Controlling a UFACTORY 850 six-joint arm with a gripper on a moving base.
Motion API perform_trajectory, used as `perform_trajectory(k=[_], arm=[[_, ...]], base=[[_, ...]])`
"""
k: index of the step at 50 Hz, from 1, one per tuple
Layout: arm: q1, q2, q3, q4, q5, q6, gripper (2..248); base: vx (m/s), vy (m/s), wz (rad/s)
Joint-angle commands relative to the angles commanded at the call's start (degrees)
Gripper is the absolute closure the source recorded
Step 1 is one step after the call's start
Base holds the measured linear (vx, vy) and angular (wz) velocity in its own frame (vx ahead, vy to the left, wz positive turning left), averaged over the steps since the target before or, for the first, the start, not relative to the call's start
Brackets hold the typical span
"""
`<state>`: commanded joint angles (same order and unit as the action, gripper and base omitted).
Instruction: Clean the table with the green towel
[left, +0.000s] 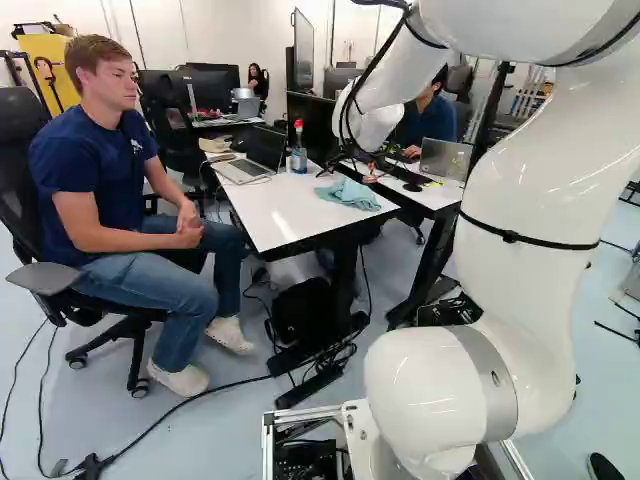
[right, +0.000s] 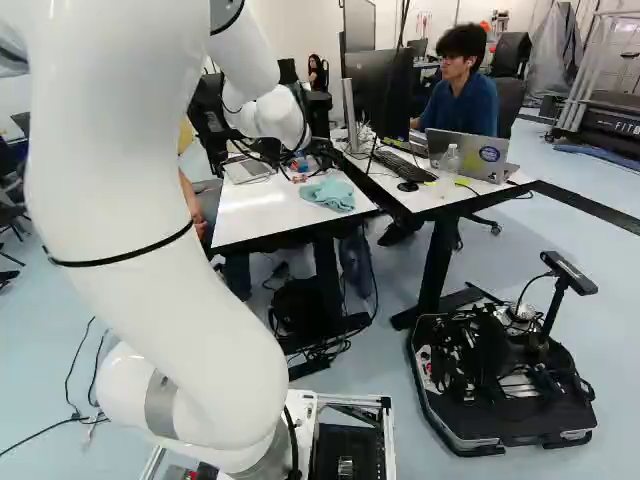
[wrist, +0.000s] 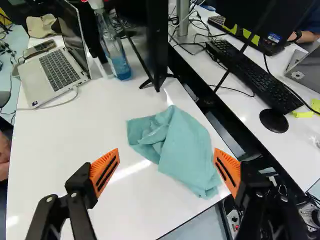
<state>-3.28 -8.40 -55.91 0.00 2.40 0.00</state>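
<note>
Above the white table (left: 275, 222), my gripper (left: 371, 172) reaches out at the end of the arm in the left base view. The wrist view shows the gripper (wrist: 166, 152) open, its orange-padded fingers wide apart with nothing gripped. The blue-green towel (wrist: 186, 150) lies crumpled and partly folded on the tabletop, ahead of and below the fingers, closer to the finger beside the table's edge. The same towel (right: 330, 194) rests by the table's right-hand corner in the right base view.
Beyond the towel stand a bottle of blue liquid (wrist: 116, 55) and a monitor (wrist: 142, 35); an open laptop (wrist: 57, 67) is beside them. A second desk with a keyboard (wrist: 252, 75) adjoins across a dark gap. A person (left: 110, 190) sits beside the table. Another robot (right: 500, 375) stands on the floor.
</note>
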Motion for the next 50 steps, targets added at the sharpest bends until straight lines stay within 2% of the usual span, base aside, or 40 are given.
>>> perform_trajectory(k=[22,50], arm=[[0.44,3.29,6.87,0.0,6.43,0.0,3],[1.3,9.69,20.21,0.0,18.9,0.0,3]], base=[[0.0,0.0,0.0],[0.0,0.0,0.0]])
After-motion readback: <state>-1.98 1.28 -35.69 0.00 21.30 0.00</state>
